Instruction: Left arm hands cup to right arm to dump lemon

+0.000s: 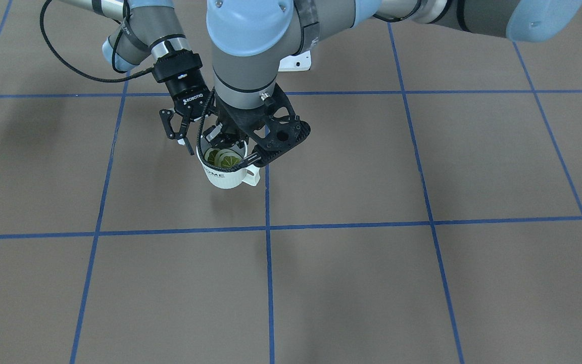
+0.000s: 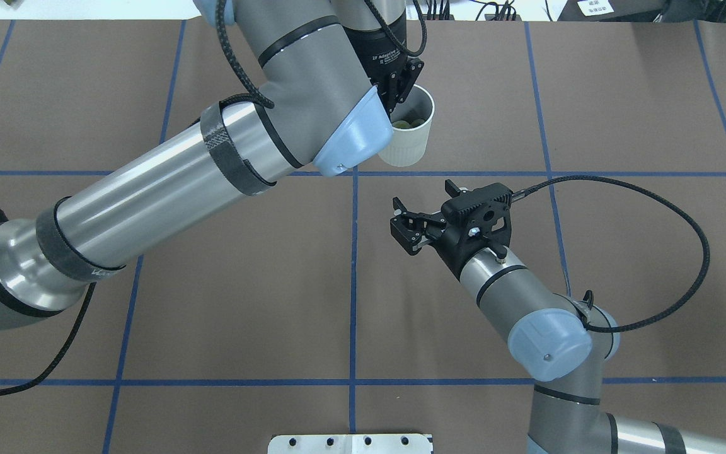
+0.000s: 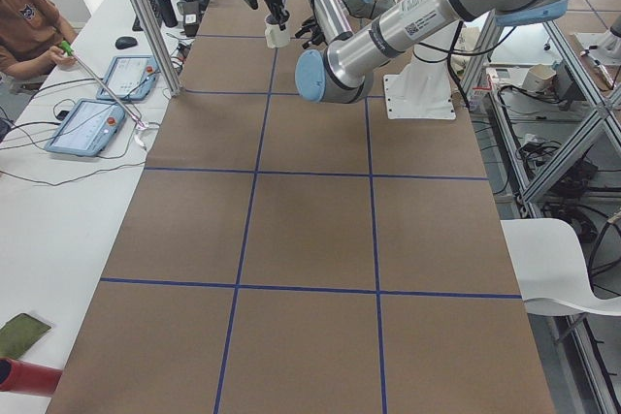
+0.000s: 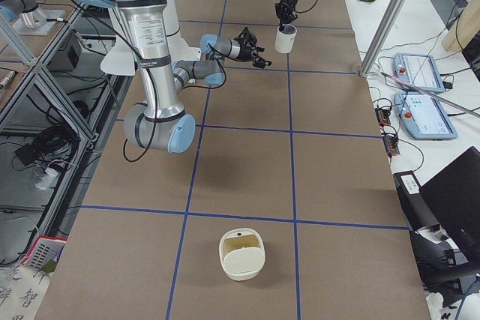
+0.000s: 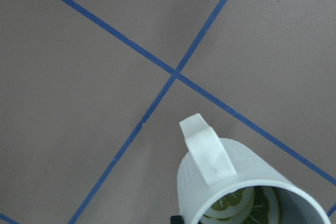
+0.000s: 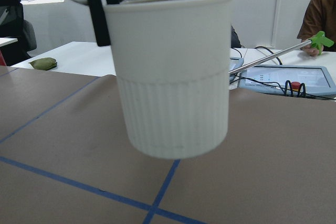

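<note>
nearest the robot's base, on its right side: the right arm, bent and reaching forward over the brown table with its blue tape lines. at its tip, the right gripper: fingers spread wide, gripping nothing, hovers above the surface and points at the cup from just short of it, not touching. at about the same depth but far off toward the robot's right end of the table, well apart from everything else: a small white tub, upright on the brown surface. next out, the cup itself: hangs clear of the table near a crossing of tape lines, roughly upright, ribbed lower wall facing the right wrist camera, squarish handle turned away from the robot. inside it, the lemon: pale yellow-green slices lying low in the grey interior, well below the rim. over the cup, the left gripper: comes down from above, fingers pinched onto the rim on the robot's left side of the mouth, carries the whole cup. behind it, the left arm, thick and long, slanting in from the robot's left. farthest, past the table's edge: a white bench with a tablet and a person's hand in a brown sleeve holding a green-tipped rod.
</note>
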